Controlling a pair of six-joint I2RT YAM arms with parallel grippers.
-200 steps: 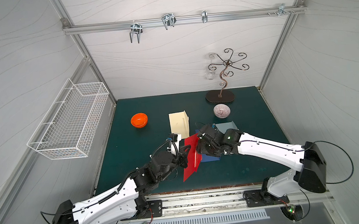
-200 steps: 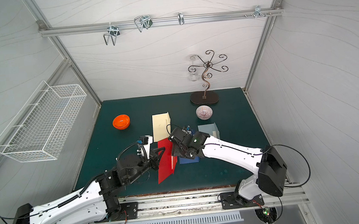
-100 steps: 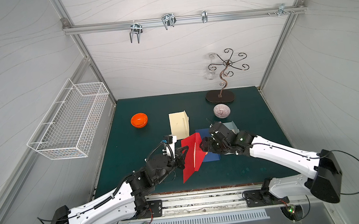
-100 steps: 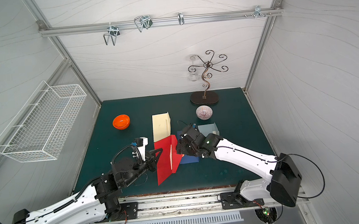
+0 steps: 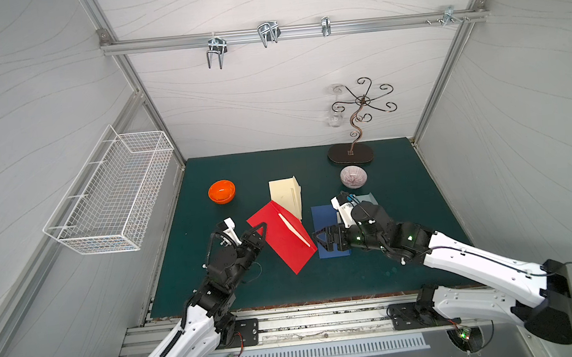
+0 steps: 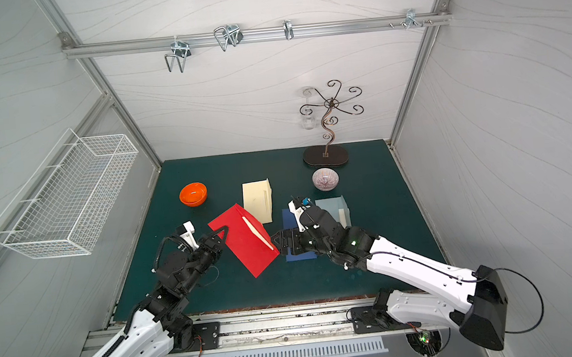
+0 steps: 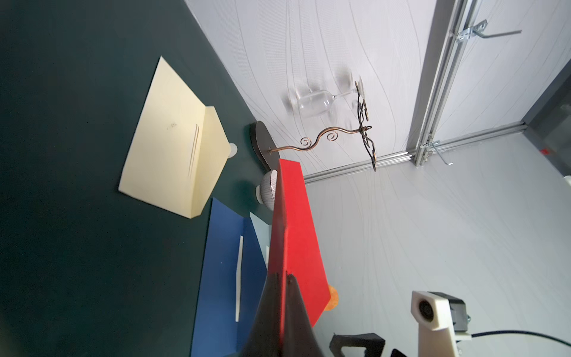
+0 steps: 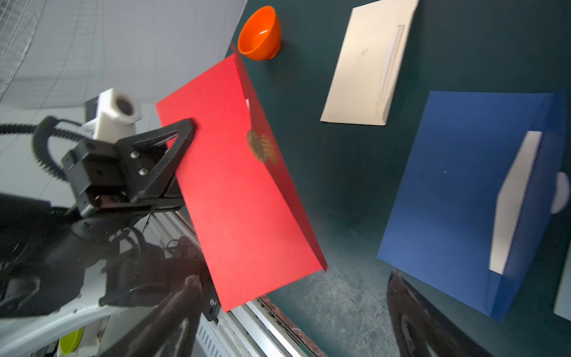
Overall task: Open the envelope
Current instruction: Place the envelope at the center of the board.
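- Left claw (image 5: pixel 259 232) pinches the red envelope (image 5: pixel 283 243) by one edge, and I see it held tilted, clear of the counter (image 5: pixel 404 218).
- Its flap stands off the body, with a brown seal (image 8: pixel 261 148) on it.
- Right claw (image 5: pixel 319 243) is spread, just beside the envelope's opposite edge and over the blue envelope (image 5: pixel 323 215).
- Cream envelope (image 5: pixel 284 193) lies just behind, with the orange bowl (image 5: pixel 221 191) farther toward the left arm's side.

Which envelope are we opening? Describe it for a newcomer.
On the green mat, between the two arms, the left pincer holds one envelope off the surface. It is the red envelope; the cream envelope and blue envelope lie on the mat.
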